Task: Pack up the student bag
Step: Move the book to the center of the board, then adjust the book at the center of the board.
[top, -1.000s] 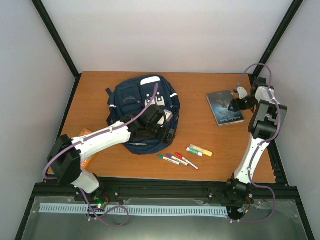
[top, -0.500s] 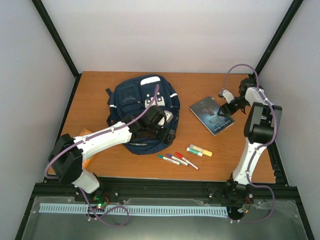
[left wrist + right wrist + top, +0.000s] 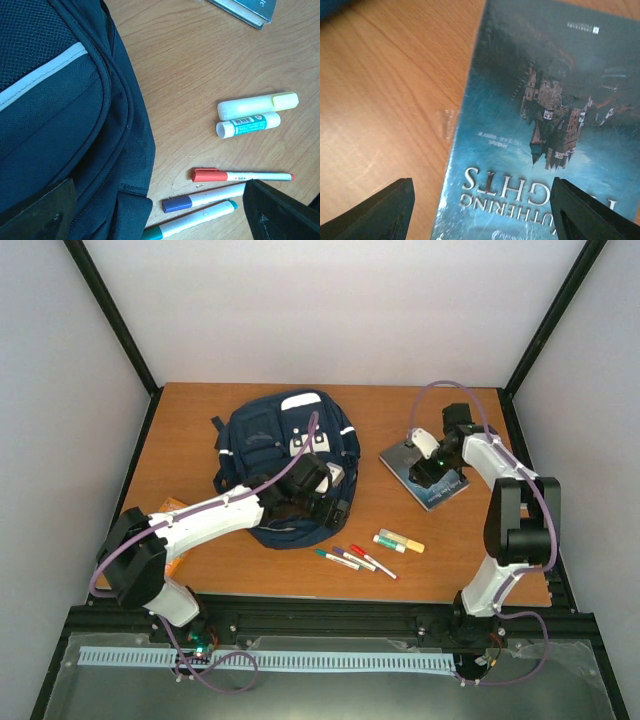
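Both grippers are hanging with fingers spread, the bag (image 3: 270, 440) lying under the left one.
The left gripper (image 3: 157, 200) is hovering with fingers apart and gripping nothing. The bag is lying beneath one finger and three pens (image 3: 240, 176) beneath the other, with a highlighter (image 3: 257, 106) and glue stick (image 3: 247, 125) just ahead. The right gripper (image 3: 482, 210) is hanging low over a book (image 3: 545, 100), fingers wide apart, one over bare table (image 3: 380, 100), the other over the cover.
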`<state>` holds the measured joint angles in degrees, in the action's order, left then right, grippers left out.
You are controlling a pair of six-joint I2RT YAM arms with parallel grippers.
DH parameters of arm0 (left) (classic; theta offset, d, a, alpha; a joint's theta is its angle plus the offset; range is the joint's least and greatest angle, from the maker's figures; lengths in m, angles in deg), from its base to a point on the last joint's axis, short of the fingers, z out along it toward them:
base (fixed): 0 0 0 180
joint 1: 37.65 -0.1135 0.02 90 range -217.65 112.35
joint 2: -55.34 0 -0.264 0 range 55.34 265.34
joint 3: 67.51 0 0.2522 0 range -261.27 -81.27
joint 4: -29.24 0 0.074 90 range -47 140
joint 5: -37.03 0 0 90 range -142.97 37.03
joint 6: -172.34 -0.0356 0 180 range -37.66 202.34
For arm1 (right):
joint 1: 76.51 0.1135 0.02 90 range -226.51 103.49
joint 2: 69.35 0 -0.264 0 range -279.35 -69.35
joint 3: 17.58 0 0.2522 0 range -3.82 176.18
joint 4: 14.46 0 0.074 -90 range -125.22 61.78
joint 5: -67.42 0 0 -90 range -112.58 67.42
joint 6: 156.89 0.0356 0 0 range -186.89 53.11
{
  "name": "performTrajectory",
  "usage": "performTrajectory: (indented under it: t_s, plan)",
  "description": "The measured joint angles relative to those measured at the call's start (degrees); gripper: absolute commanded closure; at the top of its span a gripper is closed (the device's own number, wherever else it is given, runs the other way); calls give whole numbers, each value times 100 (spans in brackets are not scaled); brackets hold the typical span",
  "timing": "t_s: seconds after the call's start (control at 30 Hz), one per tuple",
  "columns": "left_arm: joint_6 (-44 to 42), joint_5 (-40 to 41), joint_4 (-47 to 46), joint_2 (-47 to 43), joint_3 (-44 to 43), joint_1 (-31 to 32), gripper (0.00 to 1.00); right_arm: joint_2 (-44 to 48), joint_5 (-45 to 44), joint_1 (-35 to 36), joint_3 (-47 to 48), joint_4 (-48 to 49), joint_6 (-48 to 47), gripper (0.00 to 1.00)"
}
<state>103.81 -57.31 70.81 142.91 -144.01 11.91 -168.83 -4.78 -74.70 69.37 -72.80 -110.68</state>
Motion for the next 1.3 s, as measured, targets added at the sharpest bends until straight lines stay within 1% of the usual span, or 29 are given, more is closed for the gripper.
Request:
performTrajectory:
  t_s: [0.13,0.3,0.4,0.43,0.5,0.53,0.63,0.73,0.87,0.93,1.0,1.1,1.17,1.23,1.3]
  plan:
    - [24,35,0,-50,2,0,6,-439,-334,153,63,245,175,25]
    - [90,116,-24,-219,107,0,6,-984,-723,540,291,452,280,25]
    - [125,136,-39,-293,188,0,6,-1231,-916,730,424,525,297,30]
    - [129,140,-42,-308,208,0,6,-1252,-1008,774,446,546,295,32]
    - [133,157,-39,-328,240,0,6,-1252,-1141,817,424,619,264,42]
    - [136,166,-39,-343,254,0,6,-1235,-1233,831,356,713,245,45]
    - [133,205,-42,-363,262,0,6,-1040,-1425,844,-15,1088,44,47]
    - [131,256,-44,-363,262,0,6,-553,-1668,820,-721,1401,-221,47]
    - [129,280,-66,-361,262,0,6,127,-1873,472,-1460,1276,-564,44]
    - [129,282,-111,-350,262,0,6,352,-1867,136,-1585,1117,-728,43]
    - [129,278,-138,-319,262,0,6,459,-1871,-275,-1519,1010,-844,43]
    - [131,262,-199,-208,262,0,6,236,-1825,-951,-815,741,-841,43]
    - [131,251,-229,-114,262,0,7,-151,-1714,-1320,11,599,-719,41]
    - [131,234,-240,-61,262,0,7,-391,-1596,-1528,555,557,-625,39]
    - [133,219,-254,-57,262,0,7,-452,-1416,-1561,772,431,-538,36]
